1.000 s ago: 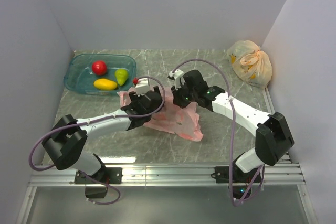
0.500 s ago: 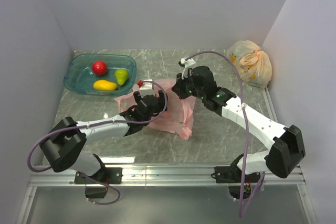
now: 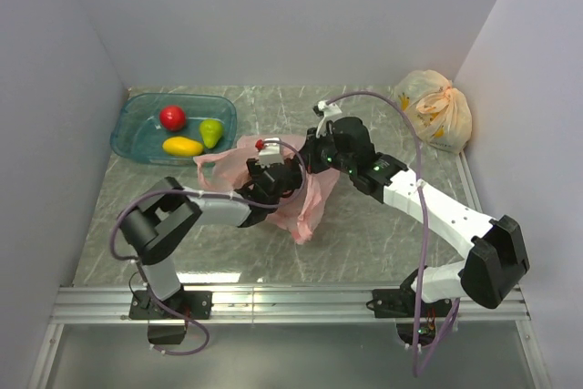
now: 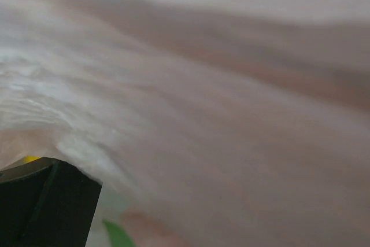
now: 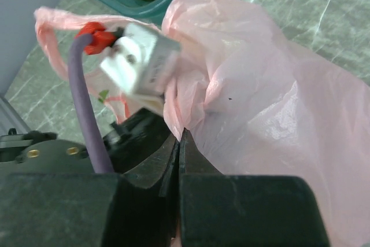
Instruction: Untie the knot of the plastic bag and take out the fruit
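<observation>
**Left arm has folded inward, burying the left tool (image 3: 281,178) in the thin translucent pink plastic bag (image 3: 305,209), bunched mid-tabletop.**
We see the right tool (image 5: 179,135) clamped on the bag's film, lifting it; the left tool's jaws are wide open behind blurred plastic. We would hold that pinch high and steady, keeping the mouth open for a slow reach.

- Left arm (image 3: 205,207) folds at the elbow, forearm reaching right. The left gripper (image 3: 287,179) is spread wide.
- Right arm (image 3: 428,207) stretches diagonally left. The right gripper (image 5: 179,137) fingers are pressed together, pinching the plastic bag (image 5: 260,85).
</observation>
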`<move>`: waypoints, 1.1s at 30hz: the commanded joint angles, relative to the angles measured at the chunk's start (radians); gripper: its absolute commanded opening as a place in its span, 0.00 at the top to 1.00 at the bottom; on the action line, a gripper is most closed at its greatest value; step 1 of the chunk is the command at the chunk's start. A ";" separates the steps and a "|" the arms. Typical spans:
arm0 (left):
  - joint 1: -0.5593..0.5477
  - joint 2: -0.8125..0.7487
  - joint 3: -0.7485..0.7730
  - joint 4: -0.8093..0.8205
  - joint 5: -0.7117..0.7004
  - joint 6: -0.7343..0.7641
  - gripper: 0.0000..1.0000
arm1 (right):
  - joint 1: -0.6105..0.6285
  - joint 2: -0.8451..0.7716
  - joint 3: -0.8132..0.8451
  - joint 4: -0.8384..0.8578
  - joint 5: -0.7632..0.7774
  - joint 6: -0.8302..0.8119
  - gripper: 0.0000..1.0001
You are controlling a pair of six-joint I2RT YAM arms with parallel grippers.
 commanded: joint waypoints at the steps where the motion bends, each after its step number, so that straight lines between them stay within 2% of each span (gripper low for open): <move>1: 0.000 0.061 0.059 0.148 0.006 0.050 0.03 | 0.006 0.006 -0.022 0.051 -0.034 0.045 1.00; 7: 0.002 0.214 0.160 0.107 -0.015 0.048 0.06 | 0.006 0.002 -0.053 0.060 -0.059 0.058 1.00; 11: 0.011 0.245 0.169 0.082 -0.019 0.017 0.21 | 0.005 -0.005 -0.062 0.052 -0.041 0.049 1.00; 15: 0.016 0.249 0.160 0.050 -0.002 -0.011 0.27 | 0.003 -0.005 -0.062 0.043 -0.007 0.031 1.00; 16: 0.016 0.248 0.156 0.044 0.003 -0.017 0.30 | 0.002 -0.008 -0.062 0.040 0.022 0.025 1.00; 17: 0.016 0.239 0.140 0.026 0.007 -0.024 0.46 | -0.001 -0.011 -0.065 0.039 0.038 0.019 1.00; 20: 0.016 0.176 0.079 0.020 0.034 -0.057 0.70 | -0.021 -0.021 -0.080 0.039 0.090 0.006 1.00; 22: 0.016 0.132 0.044 0.012 0.049 -0.067 0.75 | -0.044 -0.032 -0.096 0.040 0.111 0.006 1.00; 23: 0.014 0.089 0.018 -0.002 0.050 -0.075 0.82 | -0.052 -0.037 -0.100 0.042 0.122 0.005 1.00; 26: 0.013 -0.011 -0.034 -0.065 0.072 -0.097 0.91 | -0.078 -0.044 -0.110 0.049 0.142 0.002 1.00; 29: 0.003 -0.123 -0.094 -0.106 0.099 -0.112 0.96 | -0.092 -0.040 -0.105 0.042 0.153 -0.012 1.00; 33: -0.003 -0.299 -0.127 -0.183 0.165 -0.097 0.97 | -0.093 -0.038 -0.111 0.036 0.194 -0.028 1.00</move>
